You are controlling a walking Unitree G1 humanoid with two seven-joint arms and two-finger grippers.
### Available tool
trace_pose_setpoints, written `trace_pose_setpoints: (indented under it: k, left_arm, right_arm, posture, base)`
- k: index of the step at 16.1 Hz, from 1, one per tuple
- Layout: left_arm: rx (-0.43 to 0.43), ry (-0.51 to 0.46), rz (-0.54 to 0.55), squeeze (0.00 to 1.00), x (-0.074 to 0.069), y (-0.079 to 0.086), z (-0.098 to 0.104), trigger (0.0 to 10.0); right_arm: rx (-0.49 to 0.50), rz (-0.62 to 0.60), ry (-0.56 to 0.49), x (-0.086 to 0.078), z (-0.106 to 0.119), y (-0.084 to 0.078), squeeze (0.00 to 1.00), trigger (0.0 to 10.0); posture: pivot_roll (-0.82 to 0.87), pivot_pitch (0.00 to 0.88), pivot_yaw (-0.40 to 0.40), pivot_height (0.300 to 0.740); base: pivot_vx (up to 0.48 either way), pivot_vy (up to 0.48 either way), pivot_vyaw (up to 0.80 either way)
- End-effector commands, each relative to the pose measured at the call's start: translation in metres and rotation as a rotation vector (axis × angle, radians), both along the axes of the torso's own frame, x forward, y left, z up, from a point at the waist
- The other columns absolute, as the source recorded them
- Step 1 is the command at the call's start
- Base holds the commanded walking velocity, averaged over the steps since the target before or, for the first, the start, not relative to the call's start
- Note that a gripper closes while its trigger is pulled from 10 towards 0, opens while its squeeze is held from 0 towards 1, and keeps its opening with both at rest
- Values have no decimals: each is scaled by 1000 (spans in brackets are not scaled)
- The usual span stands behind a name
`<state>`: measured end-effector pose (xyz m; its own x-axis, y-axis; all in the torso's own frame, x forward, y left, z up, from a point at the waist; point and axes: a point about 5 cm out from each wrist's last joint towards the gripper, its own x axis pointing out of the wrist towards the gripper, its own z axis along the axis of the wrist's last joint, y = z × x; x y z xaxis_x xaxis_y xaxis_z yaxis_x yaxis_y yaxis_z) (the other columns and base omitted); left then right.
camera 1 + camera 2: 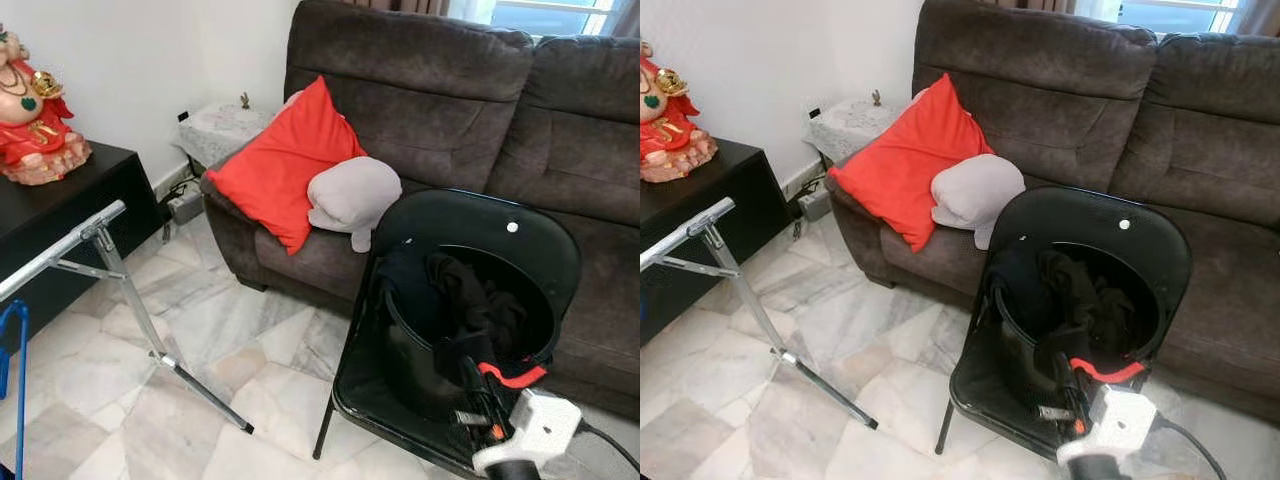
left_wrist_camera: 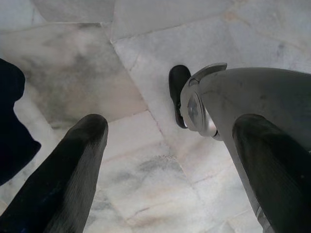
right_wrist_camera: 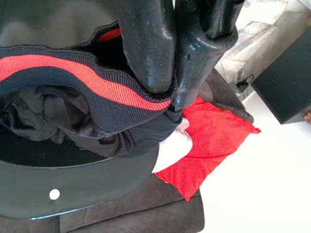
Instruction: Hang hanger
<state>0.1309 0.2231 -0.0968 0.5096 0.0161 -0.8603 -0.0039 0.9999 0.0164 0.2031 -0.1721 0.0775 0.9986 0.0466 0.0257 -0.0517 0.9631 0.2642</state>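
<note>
Lower right of the head views, the right gripper (image 1: 480,395) sits w/ its fingers (image 3: 150,53) pinched together on a dark garment w/ a red stripe (image 3: 73,73), at the rim of a black basket (image 1: 400,340) on a black folding chair (image 1: 520,235). Prob. gripped at the hem so it lifts clear. A blue hanger can be made out at the far lower left edge of the left head view. Silver drying rack (image 1: 100,235), the likely hanging spot, stands at left, well apart. Left gripper (image 2: 165,160) hangs idle over marble floor (image 2: 146,160), fingers spread, holding nothing.
</note>
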Motion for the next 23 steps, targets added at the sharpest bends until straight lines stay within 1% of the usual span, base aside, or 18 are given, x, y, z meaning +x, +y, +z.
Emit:
trace_pose_setpoints:
  k: [1,3,4,5,6,8,9,13,15,16,18,21,23]
  left_arm:
    - [14,23,-24,0,-5,2,-1,10000]
    - [14,23,-26,0,-5,2,-1,10000]
    - [15,23,-26,0,-5,2,-1,10000]
    - [15,23,-26,0,-5,2,-1,10000]
    - [15,23,-26,0,-5,1,-2,10000]
    - [14,21,-23,0,-5,1,-1,10000]
    - [15,21,-22,0,-5,2,-1,10000]
    - [17,22,-19,0,-5,2,-2,10000]
    - [17,22,-21,0,-5,2,-2,10000]
    - [17,22,-21,0,-5,1,-2,10000]
    - [18,21,-21,0,-5,1,-2,10000]
    - [19,23,-21,0,-5,1,-2,10000]
    - [18,22,-20,0,-5,1,-2,10000]
  right_arm:
    - [-2,5,-6,-4,6,4,0,0]
    - [-4,-17,25,-9,2,3,0,0]
    - [-18,-8,60,-9,-3,5,0,0]
    - [-25,-4,117,-8,-13,6,0,0]
    - [-68,-28,200,-6,-30,2,0,0]
    - [-49,-58,279,-4,-41,-1,0,0]
    - [-68,-59,303,-1,-46,-1,0,0]
    - [-61,-59,344,6,-56,1,0,0]
    - [-95,-50,404,7,-66,3,0,0]
    - [-94,-47,430,7,-71,4,0,0]
    - [-97,-49,449,8,-76,6,0,0]
    - [-129,-24,500,8,-85,11,0,0]
    - [-132,-32,521,11,-88,11,0,0]
  posture:
    - [-15,73,23,740]
    - [-14,74,23,740]
    - [-16,75,23,740]
    - [-19,74,23,740]
    - [-13,73,20,740]
    - [-8,72,20,740]
    - [-9,74,19,740]
    - [-7,76,19,740]
    - [-6,76,20,740]
    - [-6,76,20,740]
    - [-2,76,19,740]
    - [-5,77,20,740]
    - [-5,77,20,740]
  base:
    - [0,0,0]
    - [0,0,0]
    - [0,0,0]
    - [0,0,0]
    - [0,0,0]
    - [0,0,0]
    - [0,0,0]
    - [0,0,0]
    - [0,0,0]
    - [0,0,0]
    - [0,0,0]
    - [0,0,0]
    - [0,0,0]
